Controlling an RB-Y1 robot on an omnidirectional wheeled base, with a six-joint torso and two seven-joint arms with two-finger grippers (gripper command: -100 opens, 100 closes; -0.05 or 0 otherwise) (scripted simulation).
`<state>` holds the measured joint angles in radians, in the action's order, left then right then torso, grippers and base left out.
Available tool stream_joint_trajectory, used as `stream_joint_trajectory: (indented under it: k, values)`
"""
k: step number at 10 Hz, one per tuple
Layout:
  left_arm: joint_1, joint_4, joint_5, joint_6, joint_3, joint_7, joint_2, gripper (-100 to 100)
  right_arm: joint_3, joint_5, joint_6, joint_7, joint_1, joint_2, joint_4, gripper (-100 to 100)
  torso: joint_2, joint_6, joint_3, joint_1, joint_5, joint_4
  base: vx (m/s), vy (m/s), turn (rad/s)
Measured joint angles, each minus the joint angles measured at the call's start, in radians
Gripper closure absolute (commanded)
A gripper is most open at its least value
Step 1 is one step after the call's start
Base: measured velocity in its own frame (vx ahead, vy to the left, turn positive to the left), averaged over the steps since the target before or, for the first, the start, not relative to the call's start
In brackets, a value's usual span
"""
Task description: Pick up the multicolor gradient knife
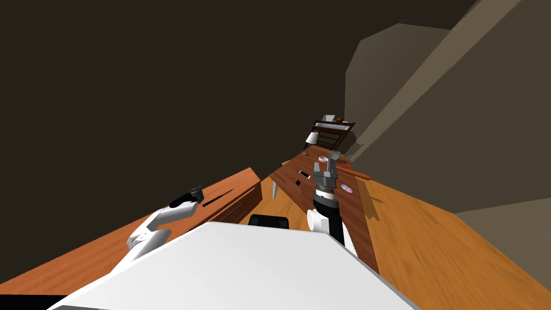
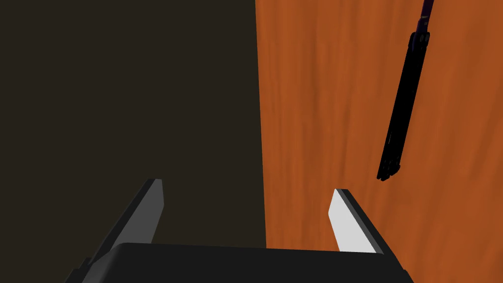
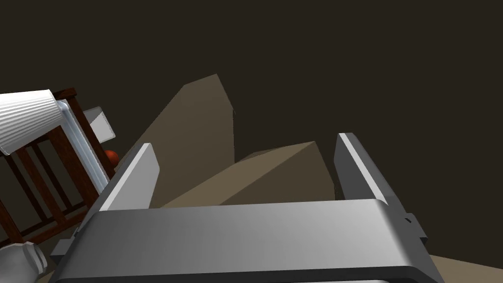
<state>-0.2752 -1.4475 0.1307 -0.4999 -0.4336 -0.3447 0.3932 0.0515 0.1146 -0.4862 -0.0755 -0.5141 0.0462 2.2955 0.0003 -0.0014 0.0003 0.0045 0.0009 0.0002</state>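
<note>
Jaws of our left gripper stand spread and empty, straddling the edge of the orange-brown wooden desk: one finger over the wood, the other over the dark flat area past the edge. Slender near-black knife, with a trace of purple at its far end, lies flat on the desk. It sits off to the outer side of the finger that is over the wood, not between the jaws, and runs away from the hand. Head view agrees: knife just ahead of the left hand on the desk top. Step in hand, as we judge it: lining up for the grasp. We should slide the hand sideways, inboard from the edge, until the knife sits midway between the jaws. Its length already runs roughly crosswise to the closing line, so only a small wrist turn seems needed. It looks thin and low, so the fingertips must come right down to the wood before closing, or they may pass over it or nudge it along. We cannot tell which end is the handle, so we would take it near mid-length. Right gripper is raised well apart, jaws spread too, holding nothing.
</note>
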Motion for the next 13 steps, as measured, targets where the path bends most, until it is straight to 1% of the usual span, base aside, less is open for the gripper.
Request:
stream_joint_trajectory:
  k: [1, 2, 3, 6, 7, 8, 9, 10, 11, 12, 13]
  values:
    - [0.000, 0.006, -0.002, -0.037, -0.015, -0.008, -0.008, -100, 0.000, 0.000, 0.000, 0.000, 0.000, 0.000, 0.000, 0, 0.000, 0.001, 0.000, 0.000, 0.000, 0.000, -0.019, 0.049, -0.162]
    - [0.010, 0.035, 0.002, -0.058, -0.022, -0.012, -0.004, -100, 0.000, 0.000, 0.000, 0.000, 0.000, 0.000, 0.000, 0, 0.000, 0.000, 0.000, 0.001, 0.000, 0.000, -0.021, 0.053, -0.293]
    - [0.000, 0.046, 0.018, -0.088, -0.036, -0.017, 0.000, -100, 0.000, 0.000, 0.000, 0.000, 0.000, 0.000, 0.000, 0, 0.001, 0.001, 0.000, 0.001, 0.000, 0.000, -0.019, 0.051, -0.165]
    - [0.027, 0.113, 0.033, -0.163, -0.063, -0.031, 0.009, -100, 0.000, 0.000, 0.000, 0.000, 0.000, 0.000, 0.000, 0, 0.000, 0.000, 0.000, 0.001, 0.000, 0.000, -0.022, 0.057, -0.244]
    - [0.024, 0.127, 0.044, -0.197, -0.077, -0.036, 0.009, -100, 0.000, 0.000, 0.000, 0.000, 0.000, 0.000, 0.000, 0, 0.001, 0.001, 0.000, 0.001, 0.000, 0.000, -0.021, 0.058, -0.128]
    - [0.023, 0.142, 0.050, -0.216, -0.084, -0.039, 0.007, -100, 0.000, 0.000, 0.000, 0.000, 0.000, 0.000, 0.000, 0, 0.000, -0.001, 0.000, 0.001, 0.000, 0.000, -0.010, 0.067, -0.241]
    - [0.043, 0.187, 0.054, -0.235, -0.095, -0.045, 0.011, -100, 0.000, 0.000, 0.000, 0.000, 0.000, 0.000, 0.000, 0, -0.001, 0.001, 0.000, 0.002, 0.000, 0.000, -0.012, 0.060, -0.158]
    - [0.041, 0.192, 0.057, -0.257, -0.102, -0.050, 0.008, -100, 0.000, 0.000, 0.000, 0.000, 0.000, 0.000, 0.000, 0, -0.001, -0.001, 0.000, 0.001, 0.000, 0.000, -0.023, 0.070, -0.276]
    - [0.029, 0.194, 0.071, -0.292, -0.116, -0.054, 0.003, -100, 0.000, 0.000, 0.000, 0.000, 0.000, 0.000, 0.000, 0, 0.000, 0.000, 0.000, 0.002, 0.000, 0.000, -0.029, 0.066, -0.157]
    - [0.039, 0.222, 0.077, -0.307, -0.122, -0.055, 0.007, -100, 0.000, 0.000, 0.000, 0.000, 0.000, 0.000, 0.000, 0, 0.000, 0.000, 0.000, 0.002, 0.000, 0.000, -0.029, 0.067, -0.234]
    - [0.056, 0.256, 0.074, -0.329, -0.132, -0.064, 0.005, -100, 0.000, 0.000, 0.000, 0.000, 0.000, 0.000, 0.000, 0, 0.000, 0.000, 0.000, 0.002, 0.000, 0.000, -0.040, 0.104, -0.406]
